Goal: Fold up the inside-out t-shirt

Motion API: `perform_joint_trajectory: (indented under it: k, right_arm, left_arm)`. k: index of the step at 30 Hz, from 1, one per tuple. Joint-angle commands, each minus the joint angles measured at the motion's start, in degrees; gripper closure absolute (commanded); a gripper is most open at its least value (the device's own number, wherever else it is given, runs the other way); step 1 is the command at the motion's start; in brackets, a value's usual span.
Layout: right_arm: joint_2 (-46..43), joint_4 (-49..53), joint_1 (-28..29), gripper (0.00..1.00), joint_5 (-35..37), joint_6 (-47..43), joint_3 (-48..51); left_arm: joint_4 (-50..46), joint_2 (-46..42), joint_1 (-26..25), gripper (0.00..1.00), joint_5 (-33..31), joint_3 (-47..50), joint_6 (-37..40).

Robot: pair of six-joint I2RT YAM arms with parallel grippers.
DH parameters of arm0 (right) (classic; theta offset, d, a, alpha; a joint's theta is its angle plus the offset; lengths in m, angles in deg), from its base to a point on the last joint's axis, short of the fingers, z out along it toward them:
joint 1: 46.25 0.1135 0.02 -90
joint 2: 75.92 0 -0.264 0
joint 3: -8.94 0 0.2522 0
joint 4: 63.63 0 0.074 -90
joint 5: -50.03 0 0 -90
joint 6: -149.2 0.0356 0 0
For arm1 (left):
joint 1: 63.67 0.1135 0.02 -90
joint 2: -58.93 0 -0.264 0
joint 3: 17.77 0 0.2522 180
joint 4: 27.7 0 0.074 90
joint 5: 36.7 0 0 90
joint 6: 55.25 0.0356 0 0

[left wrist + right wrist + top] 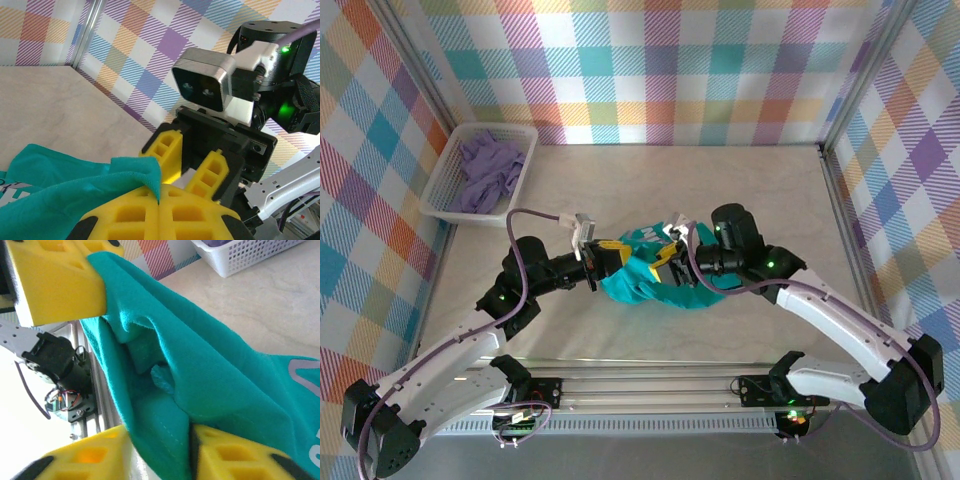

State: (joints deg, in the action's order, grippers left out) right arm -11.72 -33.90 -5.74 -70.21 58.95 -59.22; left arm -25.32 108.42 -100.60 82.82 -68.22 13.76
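Inside-out t-shirt (625,288) — pale print (299,371) unreadable — pinched in left hand (159,199), draped through right hand (160,446), grip unclear

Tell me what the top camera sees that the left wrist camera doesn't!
Top camera: a white basket with a purple garment in it, at the far left. Left wrist camera: up close, the left gripper pinched shut on a fold of the teal t-shirt, with the right arm's camera facing it. Both: the t-shirt, the table and the checked wall.
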Motion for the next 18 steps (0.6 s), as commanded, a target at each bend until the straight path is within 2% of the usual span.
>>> perform_joint_trajectory:
  k: [1,4,7,9,12,18]
  right_arm:
    - [0.6,-1.9,-0.4,0.84,-5.5,1.1,-1.2]
    - [-2.1,-3.6,-1.1,0.99,-6.0,1.3,0.6]
    - [-6.3,-9.6,-1.8,1.00,-6.2,2.0,3.7]
    - [-7.3,-13.5,-1.8,1.00,-8.7,2.4,5.3]
    - [-7.0,-16.3,-0.8,1.00,-11.8,1.3,7.5]
    - [-6.0,-14.9,4.6,0.99,-9.7,-3.8,9.7]
  left_arm:
    - [-0.3,-0.6,0.3,1.00,-0.6,-0.2,2.0]
    - [-3.7,-0.6,0.3,1.00,-6.2,-0.6,1.8]
    - [-9.2,0.2,0.3,0.97,-11.2,-1.9,0.7]
    - [-9.7,0.7,0.3,0.93,-11.4,-1.8,-1.1]
    - [-5.6,0.7,0.3,0.91,-9.5,-0.2,-5.4]
    - [-0.3,2.9,0.5,0.92,-5.7,-1.2,-12.4]
